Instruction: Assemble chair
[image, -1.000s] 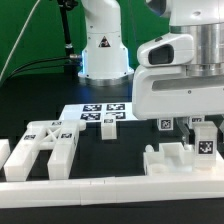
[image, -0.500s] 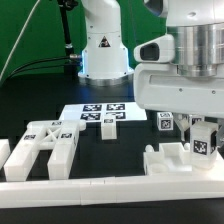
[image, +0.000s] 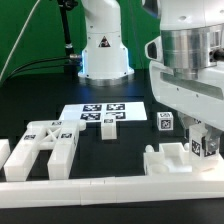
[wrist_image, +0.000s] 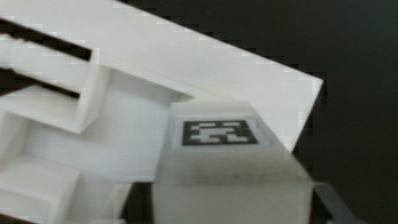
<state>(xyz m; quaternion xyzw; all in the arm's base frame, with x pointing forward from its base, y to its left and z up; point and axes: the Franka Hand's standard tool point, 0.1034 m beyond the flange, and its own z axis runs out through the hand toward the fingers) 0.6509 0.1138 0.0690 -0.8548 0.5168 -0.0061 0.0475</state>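
- The step in hand looks like screwing at the exterior view's right. The gripper (image: 204, 138) hangs low over the notched block (image: 178, 160), and its dark fingers (image: 189, 134) stand to either side of a small tagged piece (image: 205, 147) standing on that block's right end.
- I cannot tell whether the jaws are clamped on the tagged piece or only bracketing it. The arm's bulk hides the contact in the exterior view, and the wrist view is too close and blurred to settle it.
- The rest of the chair lies loose and unjoined, so the assembly seems early:
  - the slotted frame (image: 48, 148) is near, at the exterior view's left
  - a small cube (image: 166, 122) sits farther back, just beside the marker board (image: 105, 108)
  - all of it lies behind the border rail (image: 100, 188)
- The next move, as I judge it, calls for a firm, square hold on the tagged piece. It then needs a straight turn into the notched block, since a tilt could drag the block.
- Only the exterior view shows the layout, meaning the other parts and how low the arm is.
- Only the wrist view shows the target up close: a white face with one tag (wrist_image: 221, 132) beside slotted white walls (wrist_image: 63, 85). The exterior view shows none of this detail.
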